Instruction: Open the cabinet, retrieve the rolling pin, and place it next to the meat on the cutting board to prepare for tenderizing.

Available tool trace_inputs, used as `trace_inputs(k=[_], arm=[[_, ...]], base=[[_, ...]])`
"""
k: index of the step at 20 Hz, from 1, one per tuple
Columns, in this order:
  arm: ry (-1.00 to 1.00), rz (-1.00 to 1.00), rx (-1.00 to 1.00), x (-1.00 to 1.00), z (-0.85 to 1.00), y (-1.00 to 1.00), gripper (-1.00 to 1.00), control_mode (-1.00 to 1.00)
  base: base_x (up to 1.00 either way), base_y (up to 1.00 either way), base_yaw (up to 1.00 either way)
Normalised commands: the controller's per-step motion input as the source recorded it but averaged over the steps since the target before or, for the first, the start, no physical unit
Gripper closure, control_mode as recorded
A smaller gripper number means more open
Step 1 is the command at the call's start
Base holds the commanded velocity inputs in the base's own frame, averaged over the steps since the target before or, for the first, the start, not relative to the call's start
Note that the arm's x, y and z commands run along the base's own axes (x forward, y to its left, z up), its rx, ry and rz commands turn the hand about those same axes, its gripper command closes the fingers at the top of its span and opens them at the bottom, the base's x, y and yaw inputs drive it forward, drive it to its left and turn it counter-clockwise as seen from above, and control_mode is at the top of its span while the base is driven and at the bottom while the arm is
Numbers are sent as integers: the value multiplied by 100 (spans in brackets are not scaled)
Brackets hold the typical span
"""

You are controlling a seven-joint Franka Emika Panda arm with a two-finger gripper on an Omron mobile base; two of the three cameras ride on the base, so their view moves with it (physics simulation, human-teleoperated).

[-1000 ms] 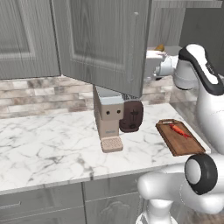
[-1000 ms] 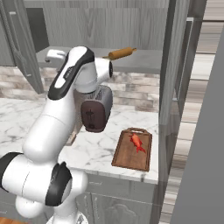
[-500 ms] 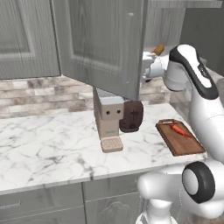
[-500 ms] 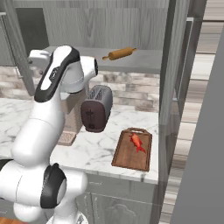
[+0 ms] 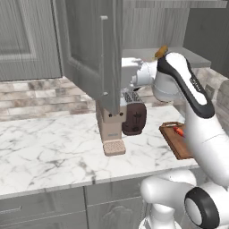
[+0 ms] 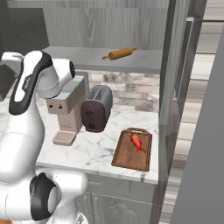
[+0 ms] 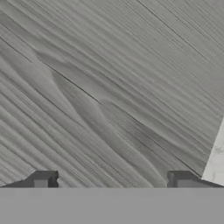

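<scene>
So the cabinet (image 5: 89,58) door at upper left of the left base view is swinging open, meaning we're still at the door-opening step, I'd say. The arm is bent up with the gripper (image 7: 111,179) spread wide, empty, facing grey wood grain. The rolling pin (image 6: 120,54) sits on the shelf, upper middle; after the door is opened wider, it needs a reach there. The meat (image 6: 137,141) lies on the cutting board (image 6: 131,155), lower right.
</scene>
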Motion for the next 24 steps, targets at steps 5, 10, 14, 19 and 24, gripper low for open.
trace_inputs(k=[5,10,14,19,24], arm=[[10,0,-6,-14,0,91,-100,-100],[7,0,-10,-7,-3,91,-100,-100],[9,0,-14,0,-7,62,-100,-100],[2,0,-17,0,-6,20,-100,-100],[-4,-7,-12,-1,0,-64,-100,-100]], base=[[0,0,0],[0,0,0],[0,0,0],[0,0,0],[0,0,0]])
